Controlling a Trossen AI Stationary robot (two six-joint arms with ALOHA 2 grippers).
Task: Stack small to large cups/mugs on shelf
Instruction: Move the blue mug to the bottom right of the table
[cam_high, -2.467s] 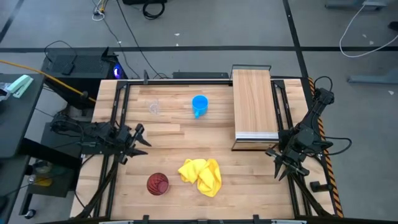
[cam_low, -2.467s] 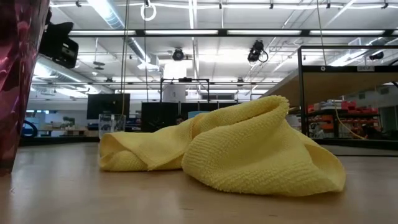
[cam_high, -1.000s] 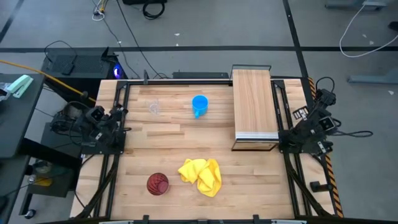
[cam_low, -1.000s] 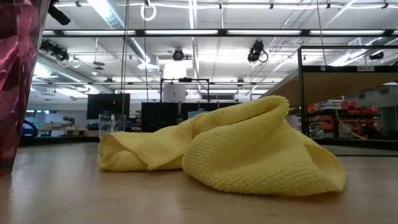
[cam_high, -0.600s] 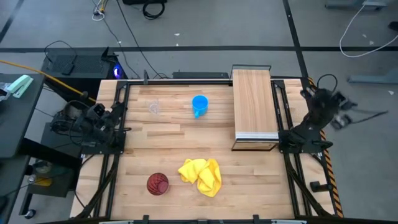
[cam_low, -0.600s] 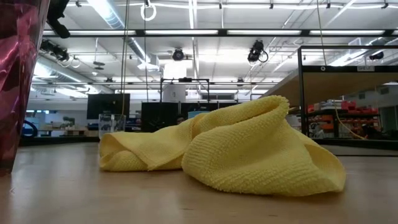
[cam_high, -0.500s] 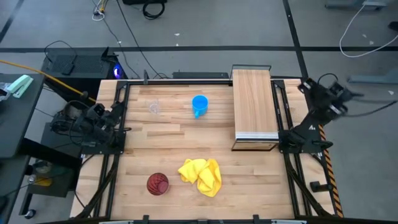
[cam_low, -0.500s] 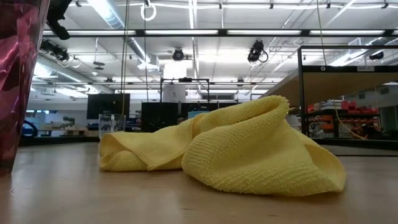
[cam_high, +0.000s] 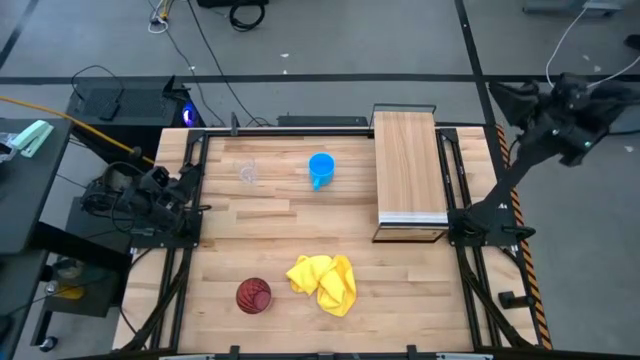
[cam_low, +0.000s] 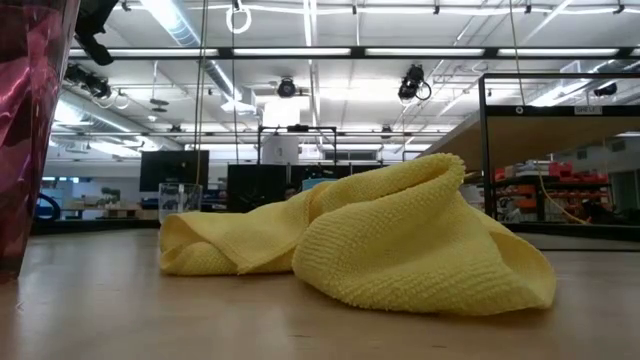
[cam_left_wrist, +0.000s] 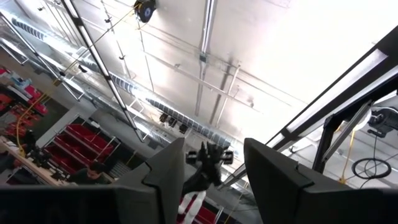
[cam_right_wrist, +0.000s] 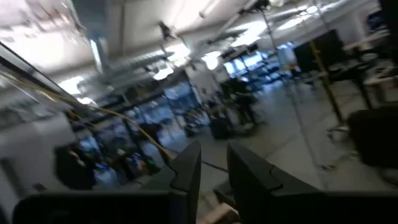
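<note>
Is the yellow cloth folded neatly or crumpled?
Crumpled. The yellow cloth lies bunched in an irregular heap on the tabletop, with loose folds in the low view.

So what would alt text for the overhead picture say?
A wooden table holds a small clear plastic cup, bright blue mug, dark red ribbed tumbler and crumpled yellow cloth; the light-wood shelf is bare, both arms off to the sides.

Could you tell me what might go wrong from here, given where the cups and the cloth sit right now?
1. The clear cup is nearly see-through against the table, so a claw could mis-aim and tip it.
2. The yellow cloth lies close beside the red tumbler; a claw reaching there may snag the cloth.
3. The shelf is narrow, and the blue mug has a side handle, so a stack could sit off-centre.
</note>
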